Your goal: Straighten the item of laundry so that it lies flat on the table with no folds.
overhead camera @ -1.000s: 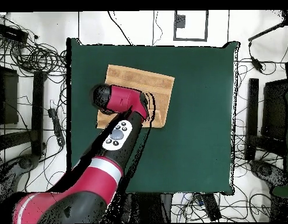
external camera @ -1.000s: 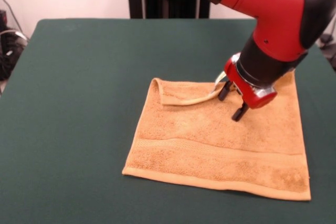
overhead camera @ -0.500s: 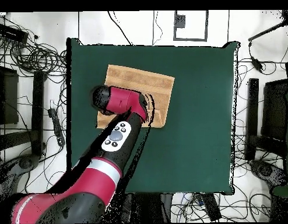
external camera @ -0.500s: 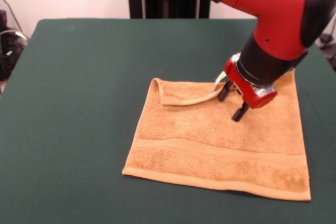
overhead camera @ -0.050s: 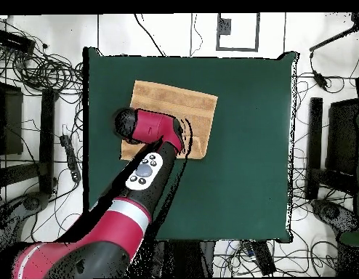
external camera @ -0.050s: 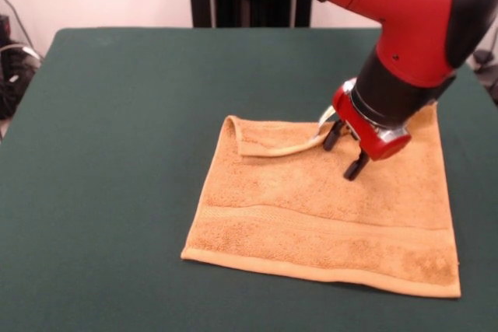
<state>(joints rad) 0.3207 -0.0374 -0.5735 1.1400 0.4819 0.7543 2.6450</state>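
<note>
Towel: my golden-orange terry-cloth towel looks soft, looped and matt, with a flatter woven band near its front edge.
Table: the dark green felt-like cloth table cover is matt and finely napped.
Arm: my red and black arm shell is smooth, glossy plastic.
Gripper: my red gripper has dull black fingers beneath a shiny metal ring.

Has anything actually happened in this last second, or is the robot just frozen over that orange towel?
Almost nothing. In the overhead view the arm's lower part shifts very slightly. The gripper stays open over the towel, by the strip folded over along its far edge. That fold has not changed, and the towel lies in the same place on the table. Nothing was taken hold of or let go.
</note>
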